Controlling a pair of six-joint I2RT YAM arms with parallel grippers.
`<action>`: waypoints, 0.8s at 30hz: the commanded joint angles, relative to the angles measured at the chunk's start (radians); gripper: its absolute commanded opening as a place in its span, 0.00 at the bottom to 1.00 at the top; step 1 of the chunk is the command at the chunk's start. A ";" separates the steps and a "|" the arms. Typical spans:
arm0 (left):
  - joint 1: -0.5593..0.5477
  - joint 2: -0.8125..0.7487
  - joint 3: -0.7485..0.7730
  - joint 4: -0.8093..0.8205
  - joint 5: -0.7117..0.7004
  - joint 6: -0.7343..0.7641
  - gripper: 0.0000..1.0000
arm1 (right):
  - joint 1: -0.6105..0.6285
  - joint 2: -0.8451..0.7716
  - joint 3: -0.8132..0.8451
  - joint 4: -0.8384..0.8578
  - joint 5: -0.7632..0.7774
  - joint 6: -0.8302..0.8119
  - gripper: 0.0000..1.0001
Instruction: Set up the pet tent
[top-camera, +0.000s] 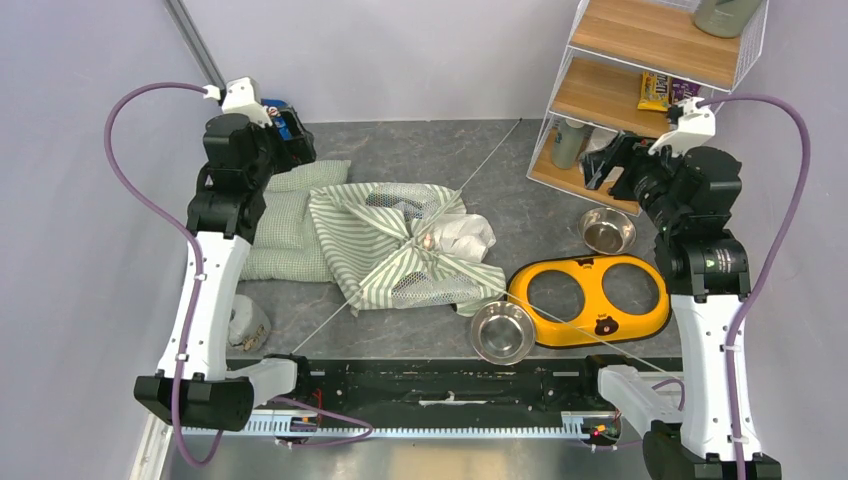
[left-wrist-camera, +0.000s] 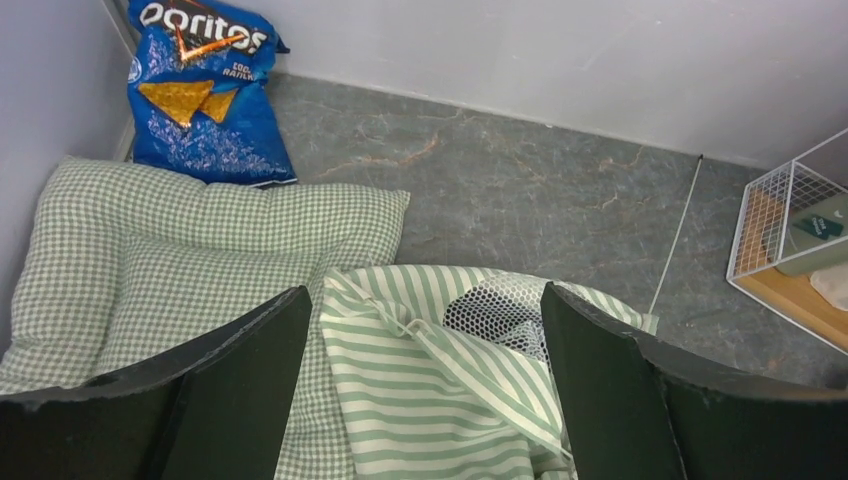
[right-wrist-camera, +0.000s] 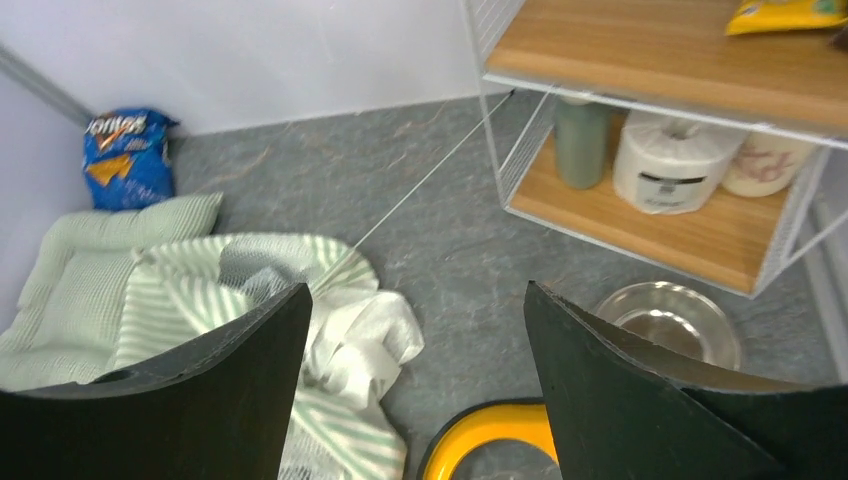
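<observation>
The pet tent (top-camera: 400, 245) lies collapsed in a crumpled heap mid-table, green-and-white striped with white mesh patches. Thin poles (top-camera: 490, 155) cross it and stick out toward the far shelf and the near edge. My left gripper (top-camera: 290, 135) hovers open at the far left, above the cushion's far end; in its wrist view the tent's striped fabric (left-wrist-camera: 420, 380) lies below, between its black fingers (left-wrist-camera: 250, 380). My right gripper (top-camera: 605, 165) is open at the far right by the shelf, holding nothing; its wrist view shows the tent (right-wrist-camera: 200, 300) to the left, below.
A pale green checked cushion (top-camera: 285, 225) lies partly under the tent. A blue chip bag (left-wrist-camera: 200, 95) sits in the far left corner. A yellow double-bowl holder (top-camera: 590, 300), two steel bowls (top-camera: 502, 332) (top-camera: 607, 230) and a wire-and-wood shelf (top-camera: 640, 60) fill the right side.
</observation>
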 joint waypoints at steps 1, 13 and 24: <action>-0.002 -0.020 -0.027 0.034 0.023 -0.039 0.92 | -0.002 0.015 -0.010 -0.023 -0.158 0.001 0.86; 0.000 0.005 -0.083 0.009 0.069 -0.136 0.99 | 0.144 0.020 -0.219 0.167 -0.359 0.018 0.86; -0.002 0.020 -0.128 0.018 0.047 -0.224 0.95 | 0.600 0.294 -0.257 0.144 -0.142 -0.152 0.65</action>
